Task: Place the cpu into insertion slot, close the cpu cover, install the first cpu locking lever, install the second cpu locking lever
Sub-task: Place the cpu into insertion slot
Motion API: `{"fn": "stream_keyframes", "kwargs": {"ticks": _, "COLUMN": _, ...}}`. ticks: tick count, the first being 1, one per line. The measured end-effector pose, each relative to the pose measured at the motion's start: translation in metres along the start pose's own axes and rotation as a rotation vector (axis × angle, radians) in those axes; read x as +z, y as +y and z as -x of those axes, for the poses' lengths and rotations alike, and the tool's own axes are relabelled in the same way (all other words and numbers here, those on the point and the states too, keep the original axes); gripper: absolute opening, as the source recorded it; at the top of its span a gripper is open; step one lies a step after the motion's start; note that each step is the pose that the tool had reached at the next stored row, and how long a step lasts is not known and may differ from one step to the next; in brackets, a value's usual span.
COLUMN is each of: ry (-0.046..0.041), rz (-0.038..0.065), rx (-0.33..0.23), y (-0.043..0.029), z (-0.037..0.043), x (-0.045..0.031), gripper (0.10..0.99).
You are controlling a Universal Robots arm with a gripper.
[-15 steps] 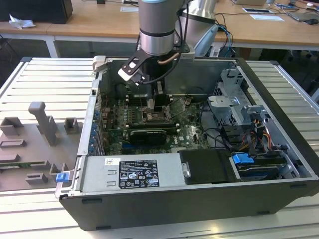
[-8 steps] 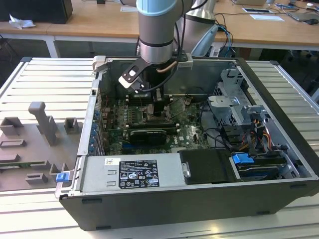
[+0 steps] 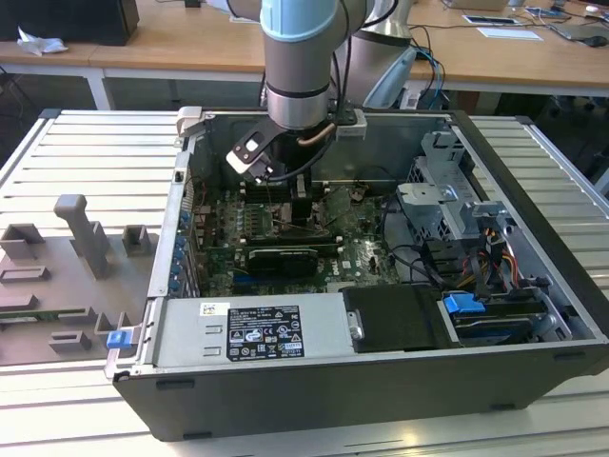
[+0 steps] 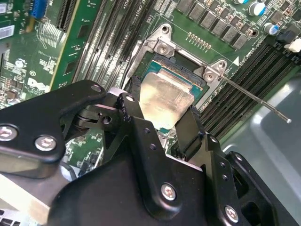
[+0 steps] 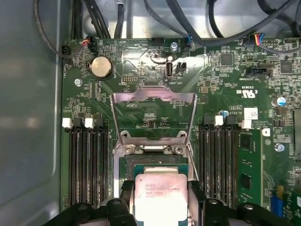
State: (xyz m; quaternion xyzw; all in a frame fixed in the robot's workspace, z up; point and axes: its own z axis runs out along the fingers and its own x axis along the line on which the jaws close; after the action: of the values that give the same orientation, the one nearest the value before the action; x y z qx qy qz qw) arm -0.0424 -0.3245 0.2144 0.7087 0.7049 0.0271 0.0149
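Exterior view, case front at about 6 o'clock: a large black label (image 3: pixel 264 333) on the grey power supply cover (image 3: pixel 181 343) carries dense white print and a row of small marks, too fine to make out, with a corner sticker (image 3: pixel 215 308) at its 10 o'clock. First wrist view: the cpu (image 5: pixel 159 197) lid bears faint dark lines of print, not legible; the green motherboard (image 5: pixel 225 80) carries white lettering and a white board sticker (image 5: pixel 250 113) beside the memory slots (image 5: pixel 218 155). Second wrist view: a white triangle mark (image 4: pixel 236 60) sits on the board just off one corner of the insertion slot (image 4: pixel 181 63).
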Motion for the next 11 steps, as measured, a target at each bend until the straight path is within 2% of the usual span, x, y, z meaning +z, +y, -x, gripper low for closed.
{"fn": "stream_keyframes", "kwargs": {"ticks": 6, "ry": 0.0, "rz": 0.0, "rx": -0.002, "y": -0.0004, "z": -0.0023, "x": 0.0073, "gripper": 0.541}}
{"fn": "stream_keyframes", "kwargs": {"ticks": 11, "ry": -0.0015, "rz": 0.0, "rx": -0.002, "y": -0.0004, "z": -0.003, "x": 0.0088, "gripper": 0.541}}
